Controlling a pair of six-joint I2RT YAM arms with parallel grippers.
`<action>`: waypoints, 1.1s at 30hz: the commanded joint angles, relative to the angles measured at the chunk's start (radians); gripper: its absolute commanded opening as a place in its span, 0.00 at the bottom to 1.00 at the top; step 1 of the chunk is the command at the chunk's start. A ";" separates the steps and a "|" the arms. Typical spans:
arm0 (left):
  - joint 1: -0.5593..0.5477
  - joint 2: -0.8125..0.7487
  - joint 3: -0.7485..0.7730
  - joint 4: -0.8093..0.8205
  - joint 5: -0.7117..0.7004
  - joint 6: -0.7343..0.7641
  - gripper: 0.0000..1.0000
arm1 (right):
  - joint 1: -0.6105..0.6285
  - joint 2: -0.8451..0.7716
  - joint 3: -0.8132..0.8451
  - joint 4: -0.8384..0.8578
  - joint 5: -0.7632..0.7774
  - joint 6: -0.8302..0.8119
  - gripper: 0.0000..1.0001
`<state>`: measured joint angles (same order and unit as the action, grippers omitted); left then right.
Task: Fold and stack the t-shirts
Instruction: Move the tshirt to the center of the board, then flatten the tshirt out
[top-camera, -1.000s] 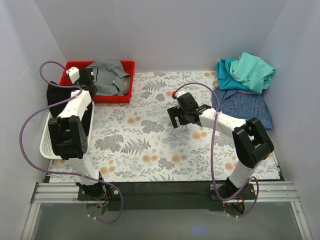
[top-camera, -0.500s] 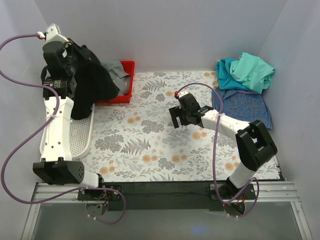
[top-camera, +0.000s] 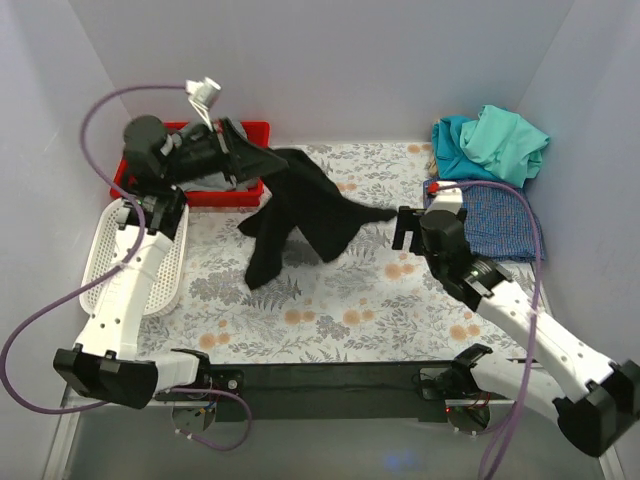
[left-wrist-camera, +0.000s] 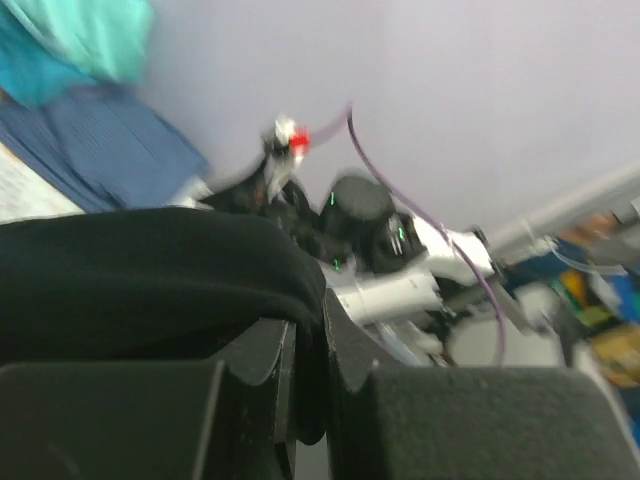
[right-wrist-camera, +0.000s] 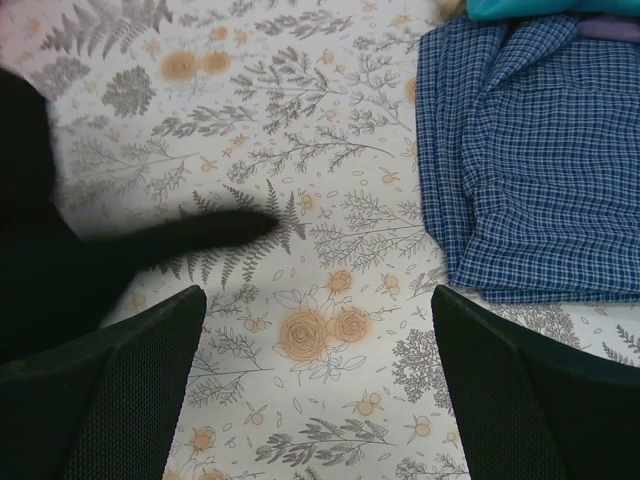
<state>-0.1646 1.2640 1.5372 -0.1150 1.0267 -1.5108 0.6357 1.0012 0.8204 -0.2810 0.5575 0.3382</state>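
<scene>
Top external: black t-shirt (top-camera: 300, 212) over table (top-camera: 350, 322) centre.

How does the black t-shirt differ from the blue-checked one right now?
The black t-shirt hangs bunched from the shut left hand over the table; the blue-checked shirt lies flat at its right edge, held by nothing. The black one is plain dark; the checked one is patterned, with teal and mint shirts overlapping its far end.

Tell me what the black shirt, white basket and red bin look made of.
Black shirt: soft matte cloth, probably a knit; it hangs limp and creased.
White basket: likely rigid plastic, with a perforated mesh wall.
Red bin: smooth, probably moulded plastic, with even colour and a straight rim.
</scene>
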 joint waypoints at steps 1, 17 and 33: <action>-0.163 -0.084 -0.178 0.107 0.127 -0.087 0.00 | -0.001 -0.134 -0.035 -0.040 0.076 0.053 0.98; -0.375 -0.308 -0.482 -0.535 -1.196 0.242 0.82 | -0.001 -0.067 -0.059 -0.060 -0.269 0.070 0.98; -0.374 -0.038 -0.520 -0.476 -1.060 0.270 0.78 | 0.036 -0.053 -0.199 -0.136 -0.715 0.280 0.96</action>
<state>-0.5377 1.2655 1.0016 -0.6174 -0.0124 -1.2594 0.6640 1.0111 0.6552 -0.4000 -0.0666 0.5388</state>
